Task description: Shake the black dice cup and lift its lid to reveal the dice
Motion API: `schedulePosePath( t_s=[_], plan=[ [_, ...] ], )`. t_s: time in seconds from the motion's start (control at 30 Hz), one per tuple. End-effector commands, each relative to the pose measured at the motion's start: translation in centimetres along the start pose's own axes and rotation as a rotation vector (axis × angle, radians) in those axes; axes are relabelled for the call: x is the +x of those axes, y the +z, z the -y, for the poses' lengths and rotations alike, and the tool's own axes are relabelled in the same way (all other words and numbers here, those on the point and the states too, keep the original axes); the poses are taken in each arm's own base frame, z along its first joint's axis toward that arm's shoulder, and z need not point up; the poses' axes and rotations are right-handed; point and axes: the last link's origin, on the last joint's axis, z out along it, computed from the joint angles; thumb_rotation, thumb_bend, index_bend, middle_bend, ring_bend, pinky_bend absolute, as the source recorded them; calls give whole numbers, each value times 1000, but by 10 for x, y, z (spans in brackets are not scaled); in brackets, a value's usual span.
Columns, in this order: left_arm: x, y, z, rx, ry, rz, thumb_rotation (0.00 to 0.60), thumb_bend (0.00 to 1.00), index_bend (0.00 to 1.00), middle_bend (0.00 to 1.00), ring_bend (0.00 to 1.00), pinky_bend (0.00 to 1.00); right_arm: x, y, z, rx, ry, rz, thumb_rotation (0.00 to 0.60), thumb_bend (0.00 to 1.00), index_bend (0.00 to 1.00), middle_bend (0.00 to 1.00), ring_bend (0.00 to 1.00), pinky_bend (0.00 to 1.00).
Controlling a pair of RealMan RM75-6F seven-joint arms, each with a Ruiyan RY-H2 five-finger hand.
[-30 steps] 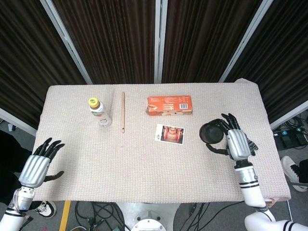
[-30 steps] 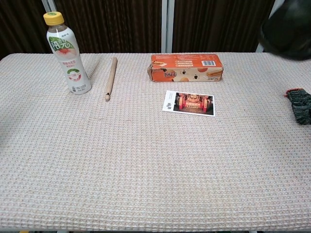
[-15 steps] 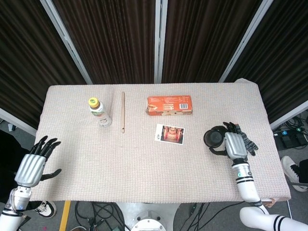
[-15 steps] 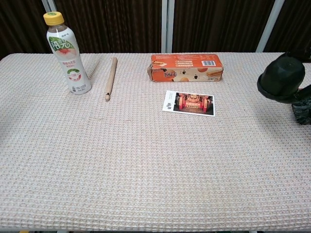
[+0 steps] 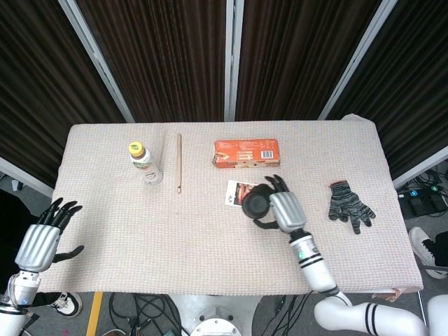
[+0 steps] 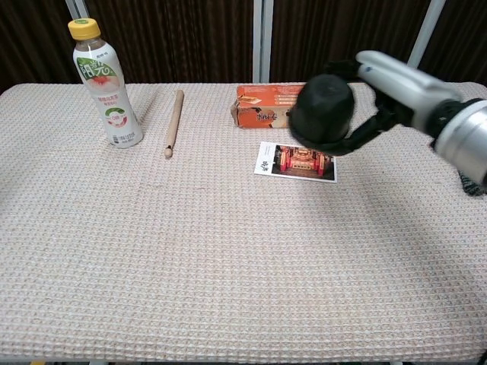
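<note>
Right hand (image 5: 280,209) fingers wrapped around black dice cup (image 5: 256,203) above the photo card (image 6: 297,161), left hand (image 5: 38,241) far left of the photo card, fingers spread, holding nothing

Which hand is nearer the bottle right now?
Left. The left hand hangs off the table's near-left corner, nearer the bottle; the right hand holds the dice cup past mid-table.

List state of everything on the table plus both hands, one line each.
black dice cup: lid on, held off the table, over the postcard area
right hand: grips the dice cup
left hand: holds nothing, fingers apart, off the table's left edge
bottle: upright, yellow cap on
wooden stick: lying flat
orange box: lying on its side, looks closed
postcard: flat, picture up
glove: lying loose, right side
</note>
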Motion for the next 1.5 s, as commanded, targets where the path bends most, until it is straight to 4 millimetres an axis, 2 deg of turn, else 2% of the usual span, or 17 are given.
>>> schedulePosePath(
  t_s=[0.03, 0.1, 0.13, 0.3, 0.4, 0.47, 0.63, 0.7, 0.73, 0.83, 0.97, 1.03, 1.1, 1.17, 1.3, 1.4, 1.5],
  plan=[
    [-3, 1, -3, -3, -6, 1, 600, 123, 167, 120, 0, 192, 47, -40, -102, -289, -113, -5, 600, 159, 346, 435, 84, 0],
    [-6, 2, -5, -8, -11, 4, 600, 123, 167, 120, 0, 192, 44, -41, -101, -289, -77, 19, 600, 164, 346, 435, 82, 0],
    [-7, 2, -7, -14, -9, 8, 600, 123, 167, 120, 0, 192, 37, -35, -89, -246, -71, 44, 600, 168, 346, 435, 82, 0],
    [-4, 1, -4, -6, 0, 3, 600, 123, 167, 120, 0, 192, -18, 0, 20, 51, 14, 190, 600, 171, 346, 435, 85, 0],
    [1, 0, 1, 10, 2, -11, 600, 124, 167, 120, 0, 192, -24, 4, 39, 90, 1, 184, 600, 170, 343, 435, 86, 0],
    [2, 0, 4, 18, -1, -11, 600, 124, 167, 120, 0, 192, -11, 0, 20, 28, -24, 127, 600, 169, 342, 436, 87, 0],
    [-3, -1, 8, 24, -8, 9, 600, 124, 167, 120, 0, 192, 50, -39, -89, -286, -35, -12, 600, 170, 341, 436, 85, 0],
    [-4, 0, 6, 18, -13, 3, 600, 124, 167, 120, 0, 192, 58, -54, -112, -341, -11, 26, 600, 170, 341, 435, 83, 0],
    [-5, 1, 5, 16, -15, 1, 600, 123, 167, 120, 0, 192, 55, -56, -113, -334, 3, 54, 600, 170, 341, 434, 82, 0],
    [-6, 1, 3, 9, -11, 3, 600, 124, 167, 120, 0, 192, 24, -38, -81, -204, 32, 160, 600, 171, 341, 433, 82, 0],
    [-4, 1, 6, 22, -7, -2, 600, 124, 167, 120, 0, 192, -27, -6, 3, 32, 59, 258, 600, 171, 341, 433, 83, 0],
    [-1, 2, 7, 28, -4, -7, 600, 124, 167, 120, 0, 192, -36, 2, 35, 109, 63, 239, 600, 170, 338, 433, 85, 0],
    [-2, 4, 8, 29, -2, -4, 600, 124, 167, 120, 0, 192, -33, 4, 43, 125, 32, 203, 600, 170, 337, 433, 86, 0],
    [-4, 4, 7, 28, -3, 3, 600, 124, 167, 120, 0, 192, -22, 1, 31, 83, 11, 166, 600, 170, 337, 433, 86, 0],
    [-12, 4, 6, 22, -8, 24, 600, 124, 167, 120, 0, 192, 18, -22, -37, -108, -6, 87, 600, 170, 337, 434, 85, 0],
    [-13, 3, 5, 20, 2, 28, 600, 123, 167, 120, 0, 192, 50, -52, -99, -270, -5, 35, 600, 171, 337, 433, 84, 0],
    [-12, 4, 4, 21, 5, 23, 600, 123, 167, 120, 0, 192, 57, -67, -122, -319, 12, 38, 600, 171, 336, 433, 83, 0]
  ],
)
